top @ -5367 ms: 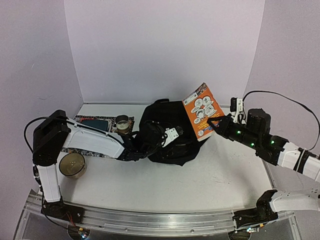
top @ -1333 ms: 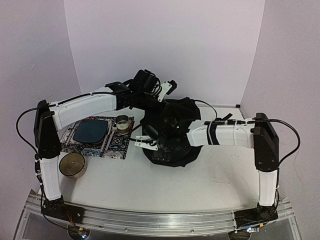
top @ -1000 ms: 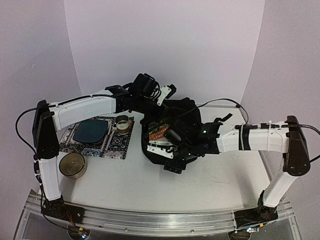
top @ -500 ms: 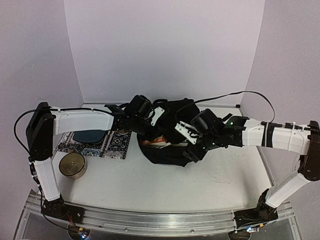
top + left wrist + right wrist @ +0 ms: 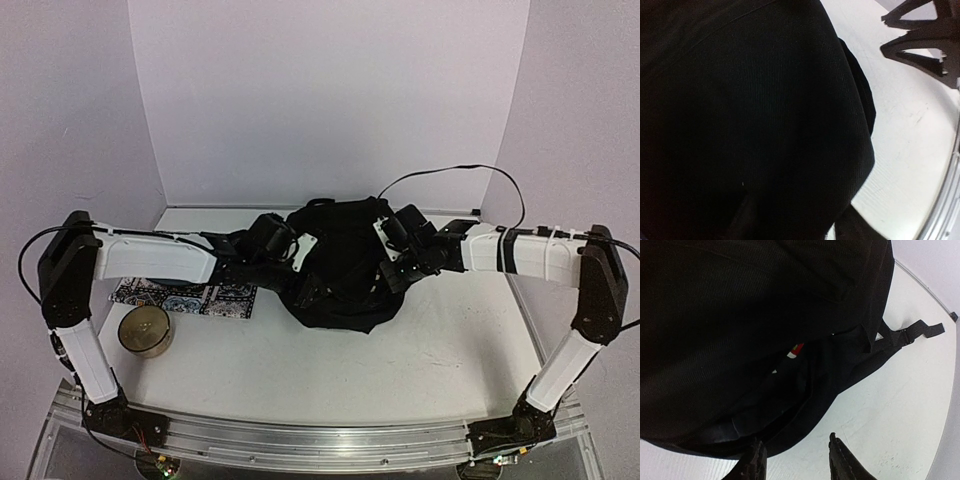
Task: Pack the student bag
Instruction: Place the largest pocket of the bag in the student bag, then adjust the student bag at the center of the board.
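Table (image 5: 300,370): white, with both arms reaching in to its middle.
Student bag (image 5: 345,270): a slumped black heap at the table's centre, between the two grippers.
Change: half a second ago an orange book showed in the bag's open mouth. From above, only black fabric shows now. The book looks packed, though the mouth is not yet closed.
Left gripper (image 5: 308,272): against the bag's left side. Its fingers blend into the dark cloth, so its grip cannot be told.
Right gripper (image 5: 796,452): fingers (image 5: 756,462) apart with nothing between them, just off the bag's edge.
Mat (image 5: 190,297) and tin (image 5: 145,330): on the left, apart from the bag.
Right wrist view only: a red-and-white sliver (image 5: 796,350) shows inside the opening, hidden from overhead.
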